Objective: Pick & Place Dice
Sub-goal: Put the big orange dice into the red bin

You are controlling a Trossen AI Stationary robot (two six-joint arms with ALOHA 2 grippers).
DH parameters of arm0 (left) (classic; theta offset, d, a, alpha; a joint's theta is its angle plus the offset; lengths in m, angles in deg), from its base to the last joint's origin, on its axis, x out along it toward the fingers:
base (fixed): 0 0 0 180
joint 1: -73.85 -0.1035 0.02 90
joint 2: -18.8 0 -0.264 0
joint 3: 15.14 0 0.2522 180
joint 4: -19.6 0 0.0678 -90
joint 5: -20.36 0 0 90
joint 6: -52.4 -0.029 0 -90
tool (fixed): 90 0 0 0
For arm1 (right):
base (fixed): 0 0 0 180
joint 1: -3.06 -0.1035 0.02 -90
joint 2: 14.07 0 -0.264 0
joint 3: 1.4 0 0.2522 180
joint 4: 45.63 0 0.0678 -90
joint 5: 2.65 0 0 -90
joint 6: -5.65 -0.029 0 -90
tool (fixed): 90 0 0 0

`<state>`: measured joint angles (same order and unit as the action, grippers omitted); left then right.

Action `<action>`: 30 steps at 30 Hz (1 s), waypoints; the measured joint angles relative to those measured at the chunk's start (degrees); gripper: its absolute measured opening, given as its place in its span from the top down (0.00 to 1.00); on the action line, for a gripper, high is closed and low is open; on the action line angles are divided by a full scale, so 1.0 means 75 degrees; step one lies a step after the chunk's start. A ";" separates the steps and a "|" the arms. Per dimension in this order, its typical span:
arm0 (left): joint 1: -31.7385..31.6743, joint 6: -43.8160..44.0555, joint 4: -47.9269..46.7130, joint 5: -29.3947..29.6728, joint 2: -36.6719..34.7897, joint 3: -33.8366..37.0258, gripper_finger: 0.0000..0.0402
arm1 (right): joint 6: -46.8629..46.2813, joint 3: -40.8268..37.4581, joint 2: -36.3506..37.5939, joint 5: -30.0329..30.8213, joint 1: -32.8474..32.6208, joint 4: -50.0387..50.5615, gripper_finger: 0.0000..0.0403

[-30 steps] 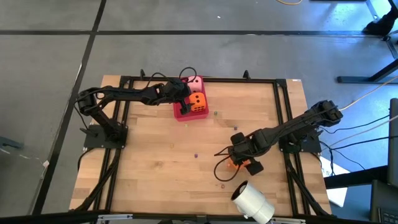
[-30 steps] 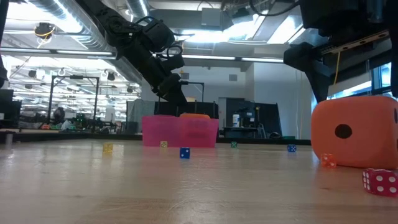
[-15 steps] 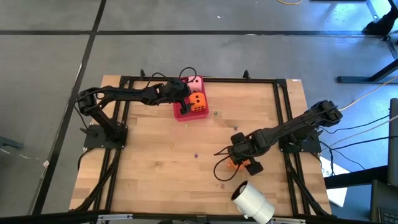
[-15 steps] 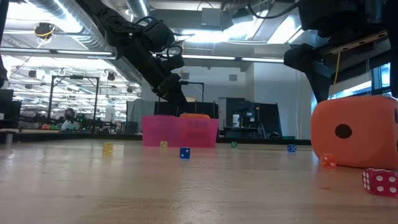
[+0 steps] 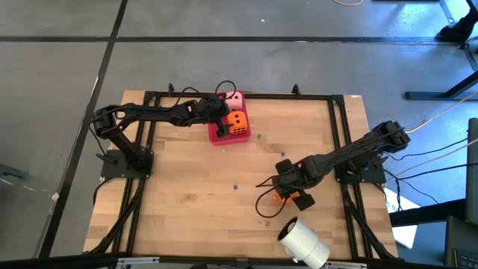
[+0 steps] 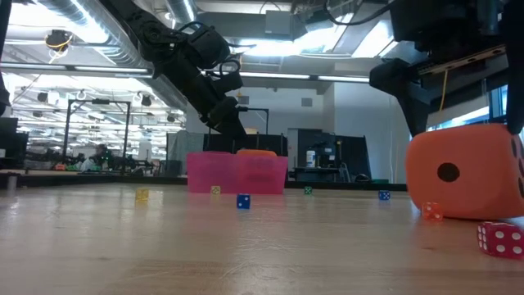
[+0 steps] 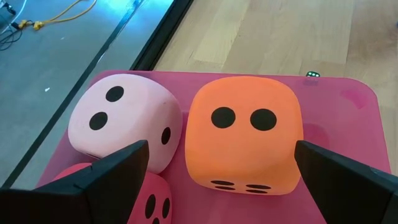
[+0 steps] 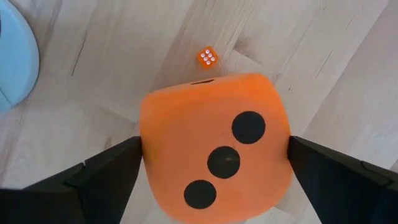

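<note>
A flat pink-red tray (image 5: 217,137) at the table's far middle holds three of the dice: a pale pink one (image 7: 118,118), an orange one (image 7: 245,134) and a red one (image 7: 149,199). My left gripper (image 7: 221,155) hangs open just above them, slanting down, and touches none. A second orange die (image 8: 214,149) rests on its bottom face on the wood at the near right. My right gripper (image 5: 284,187) points straight down over it, open, one finger on either side of the die. My right gripper straddles the orange die from above, fingers pointing down. Each finger (image 8: 109,171) lies right at one of two opposite side faces (image 8: 149,155); I cannot tell whether they touch. The die sits on the table.
A white roll (image 5: 302,240) lies near the front edge, close to my right gripper. Tiny dice are scattered over the wood: an orange one (image 8: 208,56), a red one (image 6: 501,239), a blue one (image 6: 243,201). Black frame rails (image 5: 340,134) border the table.
The orange die under my right gripper has shifted and turned a little on the table; another of its side faces now shows in the low view.
</note>
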<state>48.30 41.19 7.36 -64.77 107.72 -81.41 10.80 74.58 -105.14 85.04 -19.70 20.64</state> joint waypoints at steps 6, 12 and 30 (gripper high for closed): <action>-0.0001 -0.0002 0.0004 0.0002 0.0002 0.0000 0.00 | 0.0438 -0.0006 0.0023 0.0110 -0.0009 -0.0017 0.01; 0.0000 0.0000 0.0003 0.0003 0.0002 -0.0001 0.00 | 0.0399 -0.0023 0.0154 0.0184 -0.0061 0.0006 0.01; 0.0001 0.0001 0.0003 0.0000 0.0000 0.0000 0.00 | 0.0423 -0.0023 0.0288 0.0178 0.0014 0.0321 0.01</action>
<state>48.31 41.20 7.38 -64.77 107.72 -81.41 13.97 74.40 -102.98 86.38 -19.60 23.05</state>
